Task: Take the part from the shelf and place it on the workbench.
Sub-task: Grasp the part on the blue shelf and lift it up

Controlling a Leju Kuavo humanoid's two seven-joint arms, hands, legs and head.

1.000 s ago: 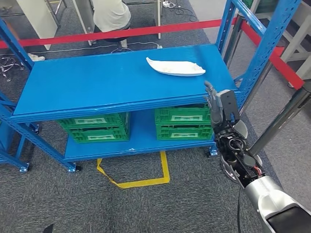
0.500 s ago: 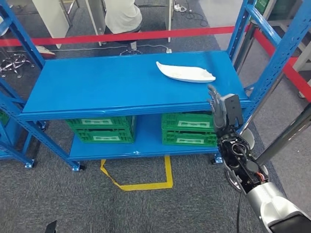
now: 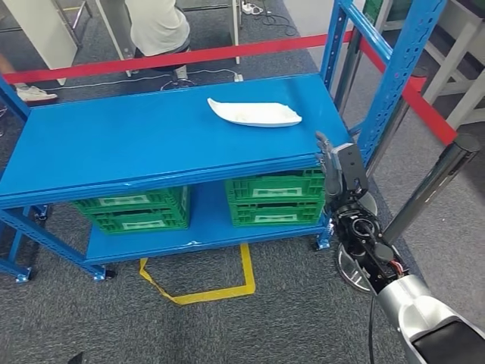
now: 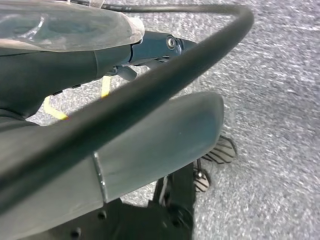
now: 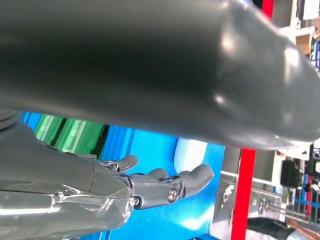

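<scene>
Camera view shifted; right robot hand (image 3: 334, 163) still empty, short of part (image 3: 255, 113).

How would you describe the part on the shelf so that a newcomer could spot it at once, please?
Find the blue shelf. On its top level, toward the right end, lies the part: a flat, white, elongated piece. It is pale against the blue, unlike the green crates on the level below.

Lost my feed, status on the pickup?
Right hand open, raised at the shelf's front edge. Flat white part untouched on the blue metal shelf. Nothing between them.
</scene>
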